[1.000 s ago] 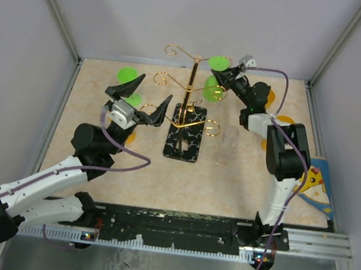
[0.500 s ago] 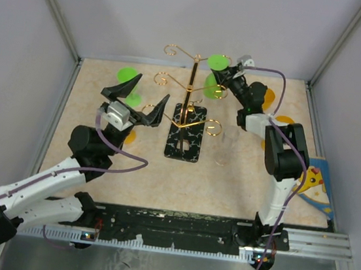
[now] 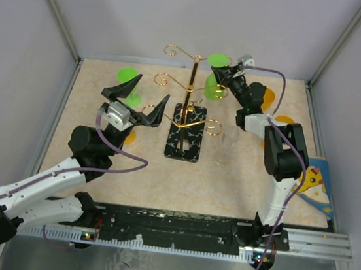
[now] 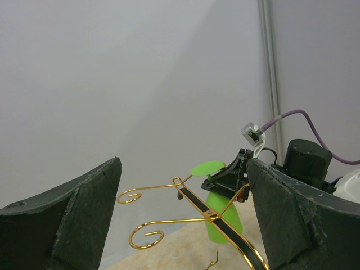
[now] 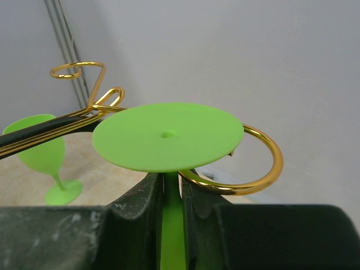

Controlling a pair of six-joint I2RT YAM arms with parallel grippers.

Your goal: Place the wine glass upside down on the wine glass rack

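Note:
A green wine glass (image 3: 214,86) hangs upside down at the right side of the wine glass rack (image 3: 191,90), its round foot (image 5: 167,136) uppermost. My right gripper (image 5: 170,191) is shut on its stem (image 5: 171,225) just under the foot. The foot sits level with and over a gold curled arm end (image 5: 256,171), and the wire passes close beside the stem. My left gripper (image 3: 138,97) stands wide open and empty left of the rack; its wrist view looks along the gold arms (image 4: 169,225) toward the held glass (image 4: 222,211).
A second green wine glass (image 3: 128,76) stands upright at the back left, partly behind the left gripper. A clear glass (image 3: 227,144) stands right of the rack's black veined base (image 3: 185,136). Orange discs (image 3: 285,120) and a colourful card (image 3: 313,184) lie at the right.
The left arm has drawn slightly left and back, still open. The right gripper with the glass has edged a little further along the rack arm.

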